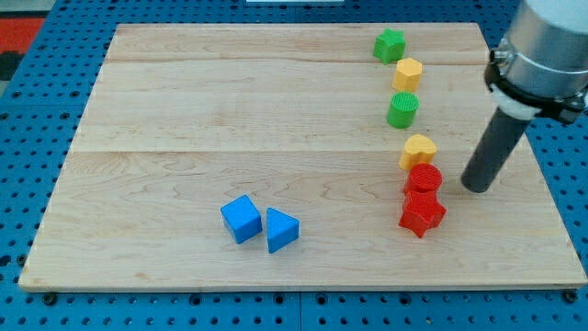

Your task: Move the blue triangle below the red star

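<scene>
The blue triangle (281,230) lies near the view's bottom centre of the wooden board (184,110), a small gap from a blue cube (242,219) on its left. The red star (422,213) sits at the view's lower right, touching a red round block (424,179) just above it. My tip (476,187) rests on the board to the right of the red round block, a short gap away, and far right of the blue triangle.
A column of blocks runs up the view's right side: a yellow heart (418,150), a green round block (402,109), a yellow hexagon (408,73) and a green star (390,44). Blue pegboard surrounds the board.
</scene>
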